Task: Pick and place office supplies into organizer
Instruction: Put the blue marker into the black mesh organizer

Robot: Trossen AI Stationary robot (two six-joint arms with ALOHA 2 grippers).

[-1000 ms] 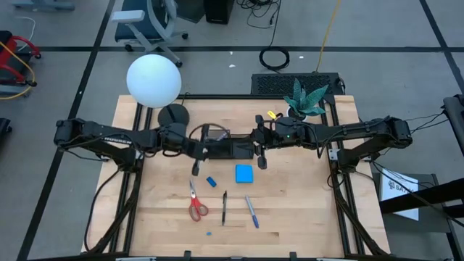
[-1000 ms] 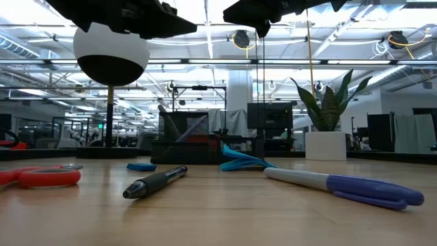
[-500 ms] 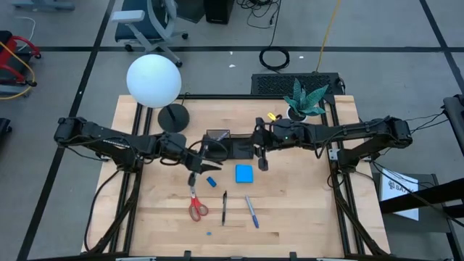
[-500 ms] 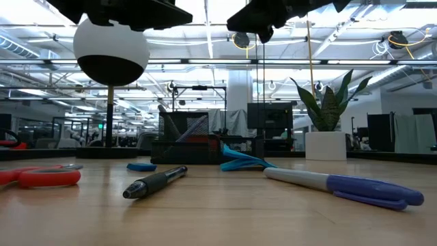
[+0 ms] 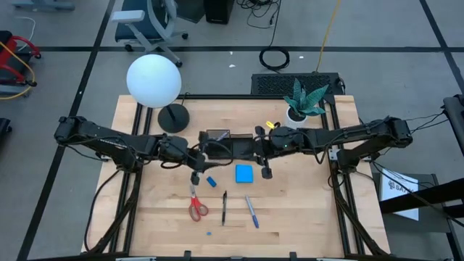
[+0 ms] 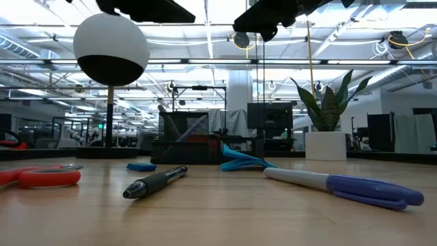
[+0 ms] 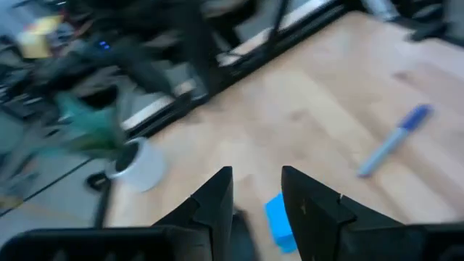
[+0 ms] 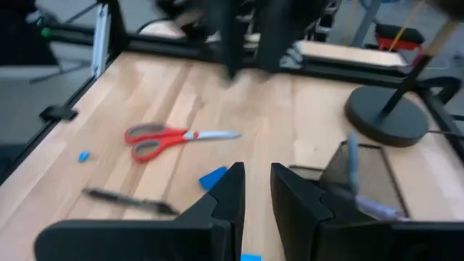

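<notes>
— While both arms hang over the middle of the pale wooden surface (image 5: 304, 210), what do we make of the layout?

— We read it as a sorting job partly done. The small black mesh organizer (image 5: 230, 147) sits just above the frame's centre, and the right wrist view shows a pen already standing in its taller section. The left gripper (image 5: 194, 176) hovers left of centre, just above the red-handled scissors (image 5: 196, 206); its fingers stand a little apart with nothing between them. We judge it is not lining up for a pick there.

— And the right gripper (image 5: 266, 172)?

— It hangs right of centre, beside the bright blue square note pad (image 5: 243, 173), fingers narrowly parted and empty.

— Which way do the loose things point?

— The scissors lie with their long axis running up and down the frame, handles toward the bottom, blades toward the left gripper. The black pen (image 5: 224, 207) lies nearly parallel to them, just right. The blue-capped marker (image 5: 251, 211) runs at a slight slant, its blue end toward the lower right. A small flat blue piece (image 5: 211, 181) lies tilted between the left gripper and the pad, and a tiny blue eraser (image 5: 209, 233) sits alone near the bottom edge.

— So they are spread out on purpose?

— We think so: each lies apart from its neighbours, leaving room for fingers to close.
</notes>
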